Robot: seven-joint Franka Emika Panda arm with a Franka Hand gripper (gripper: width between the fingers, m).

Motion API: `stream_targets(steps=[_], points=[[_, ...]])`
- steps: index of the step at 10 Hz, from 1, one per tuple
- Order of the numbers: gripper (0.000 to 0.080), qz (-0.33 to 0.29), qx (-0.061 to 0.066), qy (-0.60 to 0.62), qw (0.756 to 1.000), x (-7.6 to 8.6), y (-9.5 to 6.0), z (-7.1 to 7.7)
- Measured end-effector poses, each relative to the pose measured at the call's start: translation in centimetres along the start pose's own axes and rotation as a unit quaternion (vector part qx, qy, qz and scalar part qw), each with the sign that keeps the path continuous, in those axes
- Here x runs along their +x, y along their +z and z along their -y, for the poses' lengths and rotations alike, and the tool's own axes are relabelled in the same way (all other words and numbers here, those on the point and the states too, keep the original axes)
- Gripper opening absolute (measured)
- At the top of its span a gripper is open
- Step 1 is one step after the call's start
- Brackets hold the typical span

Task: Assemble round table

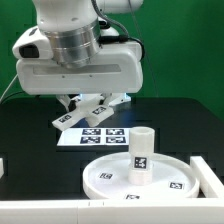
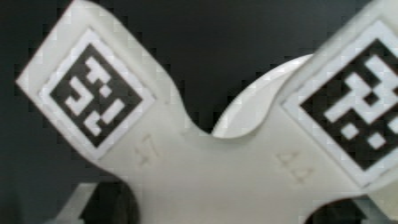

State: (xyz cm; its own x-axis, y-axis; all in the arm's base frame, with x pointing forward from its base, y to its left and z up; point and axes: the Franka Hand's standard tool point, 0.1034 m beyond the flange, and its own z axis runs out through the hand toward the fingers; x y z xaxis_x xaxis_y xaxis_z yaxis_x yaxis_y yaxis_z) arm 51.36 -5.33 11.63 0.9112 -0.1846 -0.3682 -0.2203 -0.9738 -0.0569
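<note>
My gripper point(image 1: 88, 100) is shut on the white cross-shaped foot point(image 1: 103, 101) and holds it in the air above the back of the table. In the wrist view the foot point(image 2: 205, 160) fills the picture, with two tagged arms spreading away from my gripper point(image 2: 217, 210). The large rimmed round disc point(image 1: 95, 176) lies flat at the front, toward the exterior view's right. The short cylindrical post point(image 1: 143, 148) stands upright on it near the middle. The foot hangs behind the post, toward the exterior view's left, apart from it.
The marker board point(image 1: 92, 134) lies on the black table under the held foot, just behind the disc. A plain white block point(image 1: 207, 172) sits by the disc at the exterior view's right edge. A green wall closes the back.
</note>
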Motion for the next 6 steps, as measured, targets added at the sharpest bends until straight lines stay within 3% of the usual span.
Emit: stream_targets(steps=[1,2,3,4,5,6], points=[[0.0452,-0.002,-0.037,-0.028,0.999,0.5,-1.5,-0.1],[0.0452,-0.017,-0.067,-0.059,0.996,1.7,-4.4,1.2],[0.0452,-0.028,-0.082,-0.07,0.994,2.2,-5.6,2.9],[0.0452,-0.037,-0.1,-0.077,0.991,2.2,-6.0,5.6],[0.0452,-0.045,-0.11,-0.077,0.99,1.9,-5.7,8.0],[0.0452,-0.058,-0.11,-0.077,0.989,1.8,-5.0,9.8]])
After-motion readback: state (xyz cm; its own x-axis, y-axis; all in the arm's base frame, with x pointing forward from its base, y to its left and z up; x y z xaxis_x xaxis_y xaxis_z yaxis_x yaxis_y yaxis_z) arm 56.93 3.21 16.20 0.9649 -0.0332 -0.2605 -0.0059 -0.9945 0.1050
